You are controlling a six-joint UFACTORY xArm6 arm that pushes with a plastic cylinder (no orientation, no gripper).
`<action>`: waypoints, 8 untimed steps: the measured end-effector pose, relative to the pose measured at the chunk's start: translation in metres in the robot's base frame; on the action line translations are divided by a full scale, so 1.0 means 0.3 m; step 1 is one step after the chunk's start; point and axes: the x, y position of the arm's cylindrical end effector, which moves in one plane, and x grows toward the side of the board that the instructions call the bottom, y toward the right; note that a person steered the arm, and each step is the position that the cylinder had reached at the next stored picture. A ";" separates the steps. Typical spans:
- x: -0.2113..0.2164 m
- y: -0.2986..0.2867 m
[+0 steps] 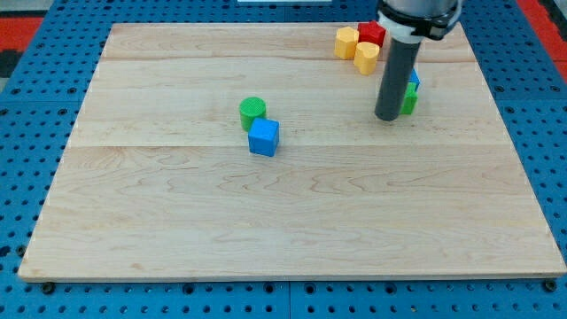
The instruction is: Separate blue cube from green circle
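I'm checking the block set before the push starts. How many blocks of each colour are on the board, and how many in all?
Green: 2, the green cylinder and a green block partly hidden behind the rod
Blue: 2, the blue cube and a blue block mostly hidden behind the rod
Yellow: 2, one and another
Red: 1
Total: 7

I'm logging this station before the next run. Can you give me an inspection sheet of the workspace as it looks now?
Surface: pale wooden board, flat, on a blue pegboard.
Job's things: green circle and blue cube touching, near the board's middle.
Clutter: two yellow blocks and a red block clustered at the view's top; green and blue blocks partly hidden behind the rod.
Tool: my tip is well to the view's right of the pair.
Cables: nothing seen.
Surroundings: red strip at the view's top right.
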 end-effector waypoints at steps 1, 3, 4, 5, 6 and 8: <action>-0.002 0.007; -0.099 0.026; -0.156 0.026; -0.034 -0.069; 0.270 -0.118; 0.312 -0.612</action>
